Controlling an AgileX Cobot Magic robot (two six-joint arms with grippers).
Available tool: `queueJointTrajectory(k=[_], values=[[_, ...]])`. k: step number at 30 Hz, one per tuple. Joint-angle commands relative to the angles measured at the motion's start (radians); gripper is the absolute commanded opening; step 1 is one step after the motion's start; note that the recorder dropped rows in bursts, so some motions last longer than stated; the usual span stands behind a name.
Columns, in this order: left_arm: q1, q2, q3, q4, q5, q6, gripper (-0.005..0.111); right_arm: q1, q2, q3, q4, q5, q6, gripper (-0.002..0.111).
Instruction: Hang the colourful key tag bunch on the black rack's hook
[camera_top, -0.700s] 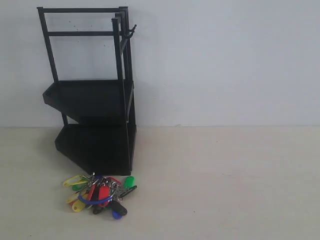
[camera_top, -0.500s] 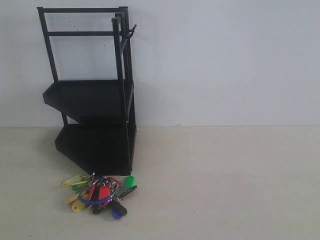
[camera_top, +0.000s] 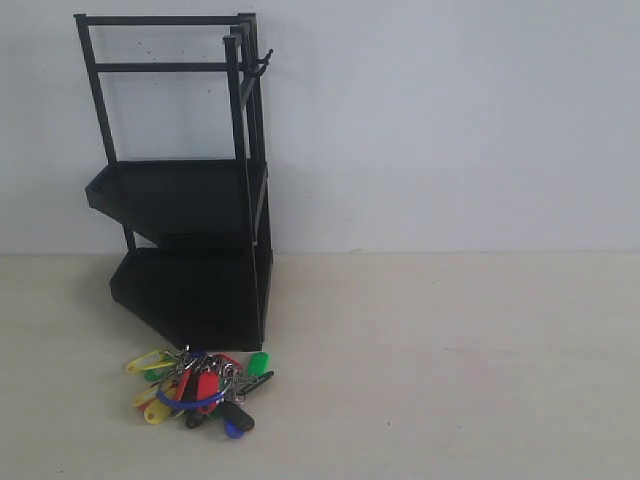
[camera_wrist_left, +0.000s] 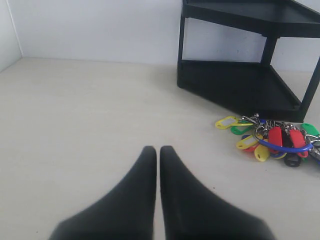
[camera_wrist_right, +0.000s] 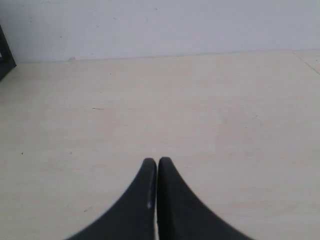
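Observation:
The colourful key tag bunch (camera_top: 198, 389) lies flat on the pale table just in front of the black rack (camera_top: 185, 200). In the left wrist view the bunch (camera_wrist_left: 272, 142) rests beside the rack's lower tray (camera_wrist_left: 240, 85). The hook (camera_top: 261, 64) juts from the rack's top right corner post with nothing on it. My left gripper (camera_wrist_left: 158, 150) is shut and holds nothing, well apart from the bunch. My right gripper (camera_wrist_right: 157, 161) is shut over bare table. Neither gripper shows in the exterior view.
A white wall stands behind the table. A sliver of the rack (camera_wrist_right: 5, 52) shows at the edge of the right wrist view. The pale table (camera_top: 450, 360) stretches to the right of the rack.

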Motion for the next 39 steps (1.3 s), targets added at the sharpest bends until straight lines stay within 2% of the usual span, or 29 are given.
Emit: queueJointTrajectory(k=[1, 13, 16, 19, 21, 27, 29, 33, 39], values=[[0.003, 0.004, -0.002, -0.002, -0.011, 0.000, 0.004, -0.003, -0.005, 0.000, -0.001, -0.009, 0.000, 0.000], [0.003, 0.004, -0.002, -0.002, -0.011, 0.000, 0.004, -0.003, -0.005, 0.000, -0.001, -0.068, 0.000, 0.000], [0.003, 0.004, -0.002, -0.002, -0.011, 0.000, 0.004, -0.003, -0.005, 0.000, -0.001, -0.246, 0.000, 0.000], [0.003, 0.004, -0.002, -0.002, -0.011, 0.000, 0.004, -0.003, -0.005, 0.000, -0.001, -0.521, -0.009, 0.000], [0.003, 0.004, -0.002, -0.002, -0.011, 0.000, 0.004, -0.003, -0.005, -0.036, -0.001, -0.492, -0.009, 0.000], [0.003, 0.004, -0.002, -0.002, -0.011, 0.000, 0.004, -0.003, 0.141, -0.349, -0.003, -0.065, -0.077, 0.000], [0.003, 0.004, -0.002, -0.002, -0.011, 0.000, 0.004, -0.003, 0.227, -0.432, -0.003, 0.027, -0.095, 0.000], [0.003, 0.004, -0.002, -0.002, -0.011, 0.000, 0.004, -0.003, 0.347, -0.510, -0.003, 0.033, -0.095, 0.000], [0.003, 0.004, -0.002, -0.002, -0.011, 0.000, 0.004, -0.003, 0.399, -0.534, -0.003, -0.075, -0.093, 0.000]])
